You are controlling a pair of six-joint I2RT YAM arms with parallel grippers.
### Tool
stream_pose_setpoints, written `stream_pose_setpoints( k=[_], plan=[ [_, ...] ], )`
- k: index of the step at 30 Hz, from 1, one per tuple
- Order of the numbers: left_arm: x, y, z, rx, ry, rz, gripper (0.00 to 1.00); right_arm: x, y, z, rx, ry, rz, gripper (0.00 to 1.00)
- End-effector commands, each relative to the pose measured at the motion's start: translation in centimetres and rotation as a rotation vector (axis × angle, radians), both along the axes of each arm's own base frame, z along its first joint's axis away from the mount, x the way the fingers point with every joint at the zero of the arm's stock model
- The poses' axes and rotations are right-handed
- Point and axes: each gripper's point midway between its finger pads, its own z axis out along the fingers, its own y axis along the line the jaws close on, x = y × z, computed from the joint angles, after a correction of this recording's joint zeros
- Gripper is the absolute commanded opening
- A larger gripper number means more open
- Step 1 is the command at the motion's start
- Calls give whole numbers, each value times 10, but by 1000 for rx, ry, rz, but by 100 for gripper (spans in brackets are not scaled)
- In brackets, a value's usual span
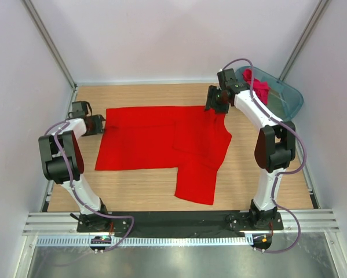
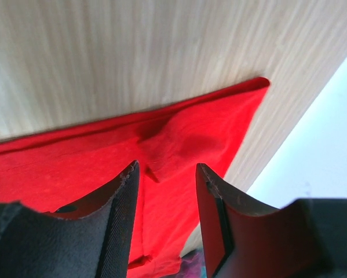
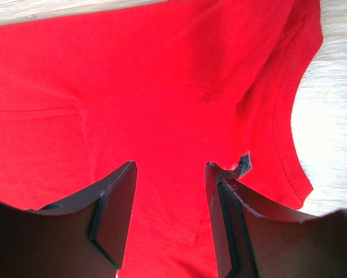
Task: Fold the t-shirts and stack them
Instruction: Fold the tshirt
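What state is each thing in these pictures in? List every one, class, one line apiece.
red t-shirt, on the table, partly folded
crimson t-shirt, crumpled in the tub
teal tub, upright, holding that shirt
left gripper, open over the red t-shirt's corner
right gripper, open over it near the collar

A translucent teal tub (image 1: 290, 99) stands just right of the right pincer (image 1: 215, 108) and slightly beyond it, on the pale wooden table (image 1: 132, 188) — which also lies under that pincer.
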Motion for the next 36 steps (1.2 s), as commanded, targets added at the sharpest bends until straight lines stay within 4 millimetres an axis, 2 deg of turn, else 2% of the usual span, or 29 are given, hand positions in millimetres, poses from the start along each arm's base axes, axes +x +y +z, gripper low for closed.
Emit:
stream_pose_setpoints(
  k=[1,5,8,10,15,18,21,22,23,26,29,31,36],
  plan=[
    [-10,-4,4,-8,41,46,46,3,5,33,41,-87,14,57],
    [-12,-12,-10,-41,79,53,46,5,5,33,45,-89,14,57],
    [-4,-9,-14,-30,80,50,43,4,4,34,40,-91,20,57],
    [3,-7,-11,-23,67,54,42,3,4,34,36,-91,24,56],
    [8,-5,-19,-22,81,57,39,5,2,36,40,-97,23,56],
    [11,1,-16,35,81,36,37,6,2,36,38,-97,23,56],
    [18,6,-7,121,75,-35,29,7,1,34,34,-94,19,55],
    [21,10,-3,165,71,-53,22,7,1,35,36,-95,20,55],
    [29,9,7,198,51,-79,20,7,2,33,38,-91,23,55],
    [34,2,12,271,49,-182,13,7,3,31,42,-85,24,55],
    [37,-9,16,309,44,-255,1,7,4,29,43,-78,25,54],
    [38,-16,20,343,37,-305,0,7,5,28,46,-78,27,54],
    [32,-18,28,460,49,-379,0,7,4,26,44,-74,26,54]
  ],
)
